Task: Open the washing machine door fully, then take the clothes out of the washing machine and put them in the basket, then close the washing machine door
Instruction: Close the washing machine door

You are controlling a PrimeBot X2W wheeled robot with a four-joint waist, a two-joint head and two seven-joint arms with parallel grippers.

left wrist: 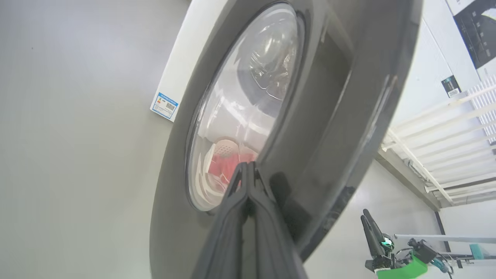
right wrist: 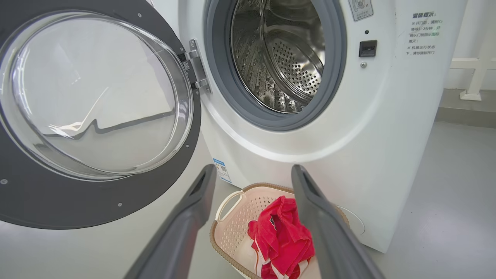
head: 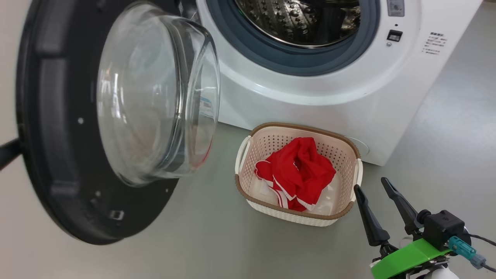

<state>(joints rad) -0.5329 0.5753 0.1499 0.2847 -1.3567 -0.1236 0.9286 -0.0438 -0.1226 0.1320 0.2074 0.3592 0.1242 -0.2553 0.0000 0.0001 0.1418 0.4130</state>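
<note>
Left claw, pressed together, outside washing machine door; right claw spread near basket.

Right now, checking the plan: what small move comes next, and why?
Probably the left gripper, shut at the outer face of the washing machine door, should push it toward the washing machine: the clothes lie in the basket and the drum looks empty.
</note>
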